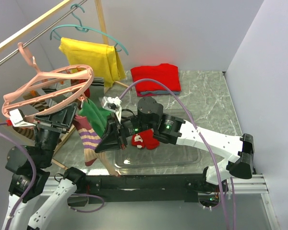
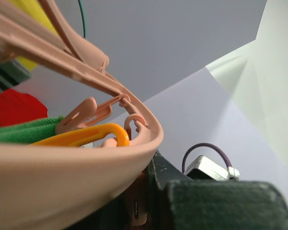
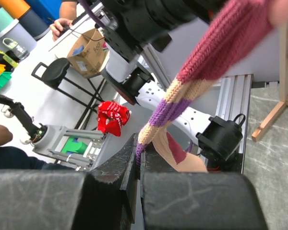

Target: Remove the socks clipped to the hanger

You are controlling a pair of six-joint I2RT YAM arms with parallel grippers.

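The pink ring hanger (image 1: 48,86) hangs tilted from the rail at the left, and its rim (image 2: 62,182) fills the left wrist view. My left gripper (image 1: 67,117) reaches under the rim, its jaws (image 2: 139,206) pinching a pink clip (image 2: 137,211). A maroon, tan and purple striped sock (image 1: 89,139) hangs from the ring. My right gripper (image 1: 108,139) is shut on its lower end (image 3: 149,129). A green sock (image 1: 97,117) hangs beside it. A red sock with a white figure (image 1: 144,140) lies in the clear tray.
A yellow shirt (image 1: 91,57) hangs on a teal coat hanger at the back. A folded red garment (image 1: 156,76) lies at the back of the table. The clear tray (image 1: 182,155) sits near the front edge. More striped socks (image 1: 26,129) hang at the ring's left.
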